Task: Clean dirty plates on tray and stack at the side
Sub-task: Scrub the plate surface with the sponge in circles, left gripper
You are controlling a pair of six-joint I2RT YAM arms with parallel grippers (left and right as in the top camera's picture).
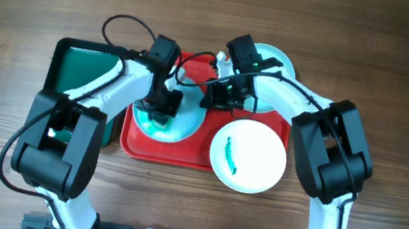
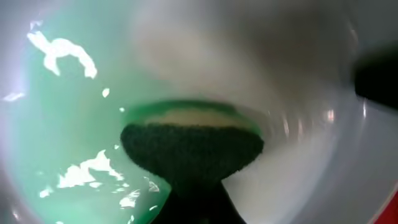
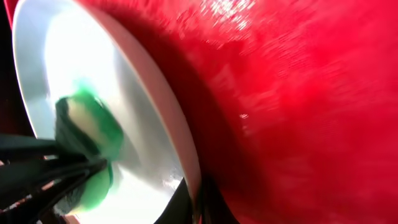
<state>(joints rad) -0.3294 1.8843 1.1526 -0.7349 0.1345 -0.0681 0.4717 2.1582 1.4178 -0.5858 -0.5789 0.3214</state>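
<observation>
The red tray (image 1: 174, 152) sits centre. An aqua plate (image 1: 189, 127), smeared green, lies on its 9 o'clock half; a streaked plate (image 1: 256, 159) rests at its 5 o'clock corner. The right gripper (image 1: 219, 96) pinches the aqua plate's 3 o'clock rim. The left gripper (image 1: 163, 108) clamps a sponge (image 2: 193, 146) pressed into it.

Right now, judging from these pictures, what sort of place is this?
Likely a robotics lab bench, not a kitchen: a brown wooden table, two white-and-black robot arms, a red rectangular plastic tray, round white plates.
</observation>
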